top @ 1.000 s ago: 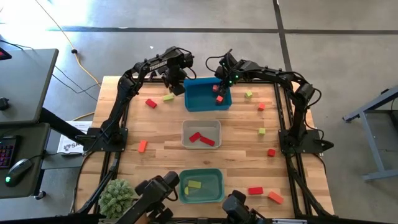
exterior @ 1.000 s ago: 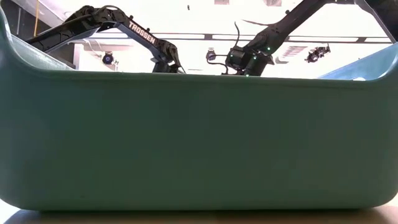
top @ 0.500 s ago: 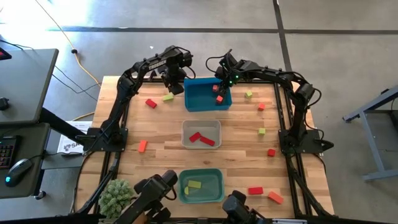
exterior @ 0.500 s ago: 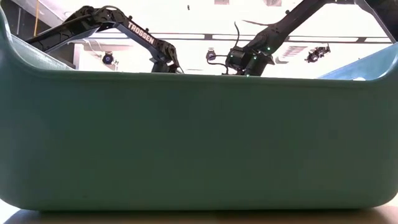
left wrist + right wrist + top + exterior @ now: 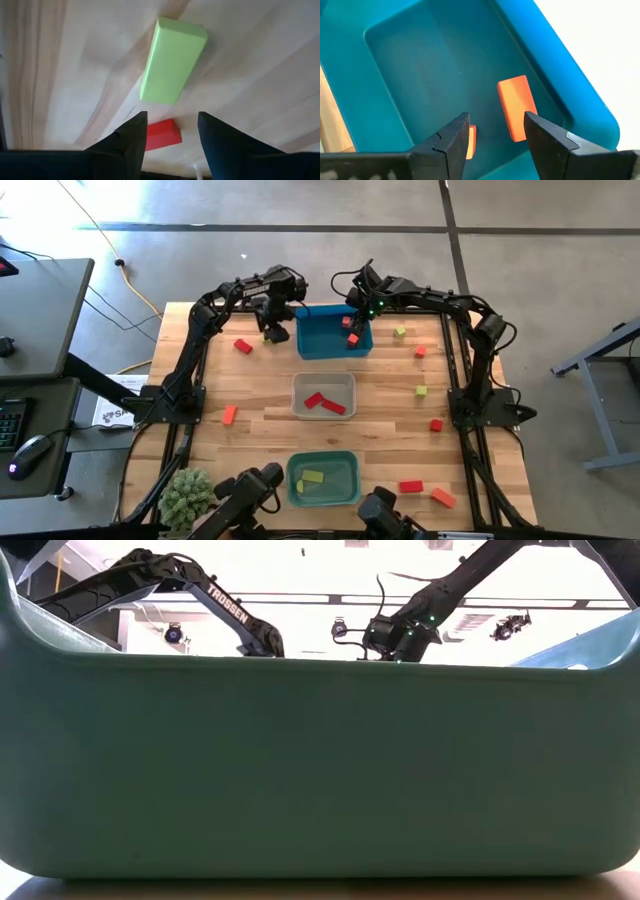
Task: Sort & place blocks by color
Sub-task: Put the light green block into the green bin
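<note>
While the blocks lie scattered over the wooden table [image 5: 260, 415], a yellow-green bar [image 5: 173, 60] is being lined up on by the left gripper [image 5: 170, 131]. Its jaws are seen parted in the left wrist view, with nothing held between them; the bar lies flat on the wood just ahead of the fingertips, and a red block [image 5: 162, 134] shows in the gap beyond.

Compared with a second ago, the left arm has been swung away from the blue bin [image 5: 312, 343], from beside the far part of its left wall to over the bar just to the bin's left. A pick of that bar is judged to be the step in hand, with the teal bin [image 5: 351, 478], where a yellow-green block [image 5: 312, 477] already rests, as the likely destination.

The right gripper [image 5: 494, 131] has not been moved in that time: it is held over the blue bin, jaws parted and empty. Two orange blocks lie on the bin floor below it, a longer one [image 5: 515, 107] and one [image 5: 471, 141] partly hidden by a finger.

Red blocks [image 5: 324, 403] have been gathered in the clear-grey bin [image 5: 299, 381]. Others are left loose on the table: red [image 5: 411, 486] and orange [image 5: 442, 497] near the front right, an orange one [image 5: 229, 415] at the left.

"TROSSEN" [image 5: 226, 603] can be read in white along the left arm in the low view, where most of the picture is filled by the teal bin's wall. Print on a sheet [image 5: 118, 415] at the table's left edge cannot be made out fully.
</note>
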Controlling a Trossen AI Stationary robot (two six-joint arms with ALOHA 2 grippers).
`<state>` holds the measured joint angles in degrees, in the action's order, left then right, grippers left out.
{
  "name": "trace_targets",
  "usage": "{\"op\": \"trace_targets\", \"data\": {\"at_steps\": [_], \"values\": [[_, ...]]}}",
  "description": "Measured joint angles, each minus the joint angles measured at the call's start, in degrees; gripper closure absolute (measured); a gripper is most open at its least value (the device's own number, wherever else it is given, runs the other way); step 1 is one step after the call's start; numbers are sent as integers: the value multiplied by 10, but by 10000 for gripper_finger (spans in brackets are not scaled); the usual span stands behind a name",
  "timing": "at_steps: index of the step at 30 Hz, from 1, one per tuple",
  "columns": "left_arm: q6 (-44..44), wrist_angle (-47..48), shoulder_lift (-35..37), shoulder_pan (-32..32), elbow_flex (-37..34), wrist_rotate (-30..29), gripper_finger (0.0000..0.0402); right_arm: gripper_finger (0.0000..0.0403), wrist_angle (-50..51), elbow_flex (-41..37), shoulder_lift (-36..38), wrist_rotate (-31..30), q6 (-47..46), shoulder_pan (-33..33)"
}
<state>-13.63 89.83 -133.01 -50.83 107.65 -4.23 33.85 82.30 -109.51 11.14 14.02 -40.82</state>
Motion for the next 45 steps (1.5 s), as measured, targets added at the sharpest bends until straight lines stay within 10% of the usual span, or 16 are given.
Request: {"op": "trace_targets", "data": {"at_steps": [37, 45], "values": [[0, -53, -41, 11, -1, -20, 236, 226, 2, 0, 0, 0, -5, 0], [0, -49, -41, 7, -1, -24, 305, 226, 2, 0, 0, 0, -5, 0]]}}
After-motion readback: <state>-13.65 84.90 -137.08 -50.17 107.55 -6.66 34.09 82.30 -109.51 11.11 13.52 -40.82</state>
